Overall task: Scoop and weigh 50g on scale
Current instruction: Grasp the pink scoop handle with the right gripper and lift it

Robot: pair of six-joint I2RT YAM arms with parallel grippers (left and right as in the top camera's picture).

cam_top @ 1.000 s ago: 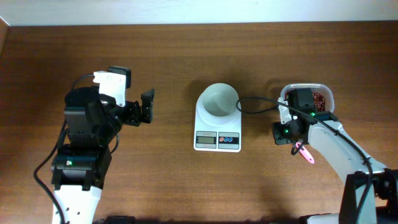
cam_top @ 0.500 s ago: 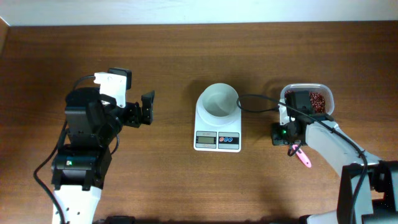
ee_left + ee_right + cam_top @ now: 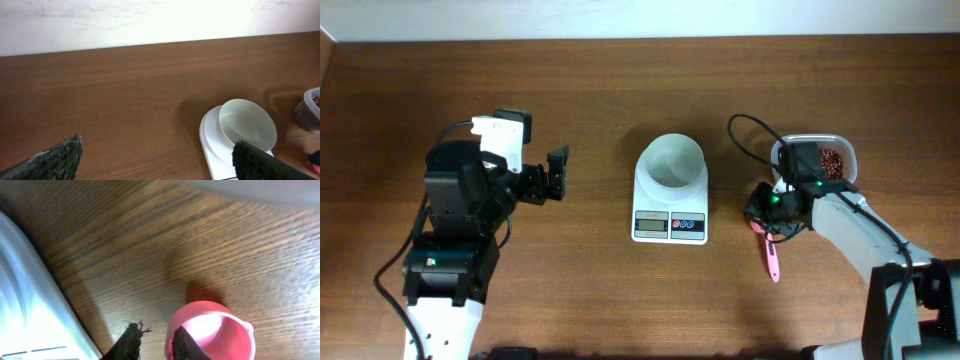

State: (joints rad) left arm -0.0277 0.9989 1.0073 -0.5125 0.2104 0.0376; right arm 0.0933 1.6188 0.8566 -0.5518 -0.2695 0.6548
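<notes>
White scale [image 3: 670,203], round bowl [image 3: 671,162], grey display [image 3: 651,226] | left jaws released | right jaws parted at pink scoop [image 3: 771,255]

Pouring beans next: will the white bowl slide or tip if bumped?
Probably light: the bowl looks thin and empty. It seems merely to rest on the scale, so a knock may slide it. Wide and low, it likely won't tip.
</notes>
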